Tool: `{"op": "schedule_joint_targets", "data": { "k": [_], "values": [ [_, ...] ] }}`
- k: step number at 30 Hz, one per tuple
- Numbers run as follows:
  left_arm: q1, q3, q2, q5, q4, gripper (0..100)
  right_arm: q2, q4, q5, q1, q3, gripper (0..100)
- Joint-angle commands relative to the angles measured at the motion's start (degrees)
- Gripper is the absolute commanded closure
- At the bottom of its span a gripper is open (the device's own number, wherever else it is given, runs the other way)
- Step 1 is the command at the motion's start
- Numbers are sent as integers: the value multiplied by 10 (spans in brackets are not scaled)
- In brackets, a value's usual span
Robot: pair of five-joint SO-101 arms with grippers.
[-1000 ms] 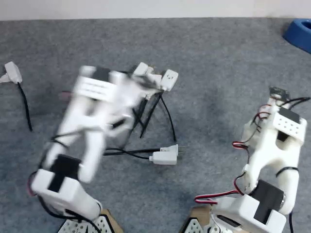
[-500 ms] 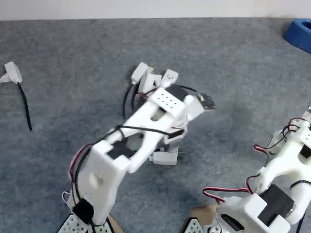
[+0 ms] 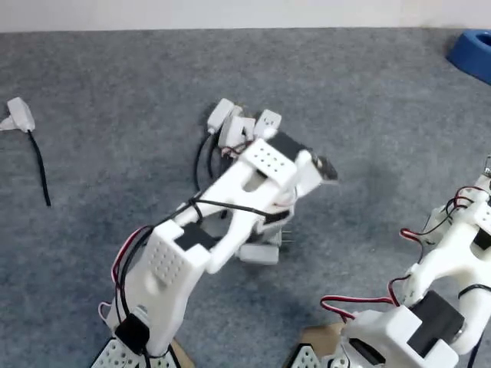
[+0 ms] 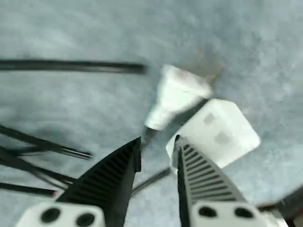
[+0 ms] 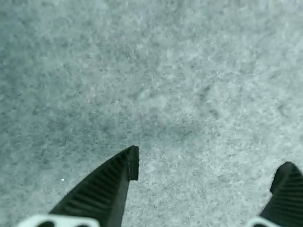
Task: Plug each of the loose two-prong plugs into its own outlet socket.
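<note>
In the left wrist view my left gripper hangs slightly open just above a white plug and a white outlet block with two slots; nothing sits between its fingers. From above, the left arm stretches over the cluster of white outlets and black cords. A two-prong plug lies on the carpet, partly hidden under that arm. Another white plug piece with a black cord lies at the far left. My right gripper is wide open over bare grey carpet.
Black cords cross the carpet beside the left gripper. A blue container sits at the back right corner. The right arm is folded at the front right. Grey carpet lies open between the arms.
The left arm swung from the left side over the outlet cluster and settled a little lower. The right arm drew back toward the right edge.
</note>
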Motion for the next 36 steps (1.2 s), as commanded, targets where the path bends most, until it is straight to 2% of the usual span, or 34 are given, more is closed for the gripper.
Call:
{"op": "schedule_joint_targets", "data": {
  "k": [1,7,12,15,19,23,25,28,32,36],
  "values": [
    [29,84,-79,17,-7,861,-6,-3,7,5,-6,577],
    [30,170,-142,30,-42,862,-6,14,10,-1,-6,577],
    [-9,175,-193,31,-46,860,-7,58,28,-79,-6,577],
    [-63,174,-231,42,-49,860,-12,91,29,-154,-13,577],
    [-169,133,-264,114,-47,860,-12,134,29,-281,-36,577],
    [-263,117,-280,113,-45,860,-12,183,24,-381,-86,577],
    [-307,125,-283,82,-45,860,-12,186,26,-418,-102,581],
    [-364,138,-283,33,-49,860,-12,169,55,-485,-104,642],
    [-418,164,-283,-35,-47,860,-11,161,160,-581,-109,727],
    [-478,212,-283,-111,-49,860,-9,168,263,-640,-124,732]
  ]
}}
